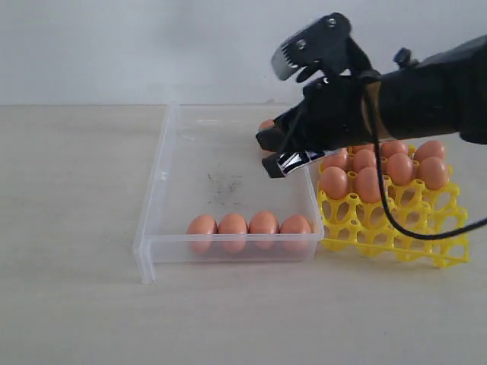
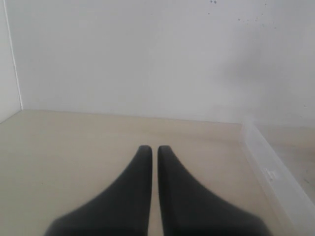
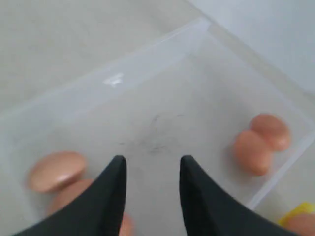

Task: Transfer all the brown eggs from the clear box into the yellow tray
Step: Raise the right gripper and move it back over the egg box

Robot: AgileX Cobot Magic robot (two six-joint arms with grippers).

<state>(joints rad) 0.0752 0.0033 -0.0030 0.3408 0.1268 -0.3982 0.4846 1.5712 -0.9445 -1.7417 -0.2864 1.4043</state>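
reaching for another egg, by the look of it: hanging the right gripper [image 1: 268, 154] above the right rear part of the clear box [image 1: 156, 179], just beside the yellow tray [image 1: 396, 228], holding its jaws apart with nothing between them. keeping the left gripper [image 2: 150, 150] off to the side over the table [image 2: 74, 147], pressed closed and carrying nothing. leaving four brown eggs [image 1: 233, 225] lying in a row against the box wall nearest the exterior camera, and showing, in the right wrist view, a pair of eggs [image 3: 261, 142] touching each other in one corner; possibly matching the half-hidden egg [image 1: 265, 124] behind the arm [image 1: 426, 91], though blurring too much to be sure. filling only the tray's back cups, leaving the front cups bare, so sitting somewhere around halfway. calling next for choosing one egg, lowering with the jaws straddling its narrow width, closing gently enough not to crack it or let it slip, then lifting clear of the wall before crossing to a free cup.
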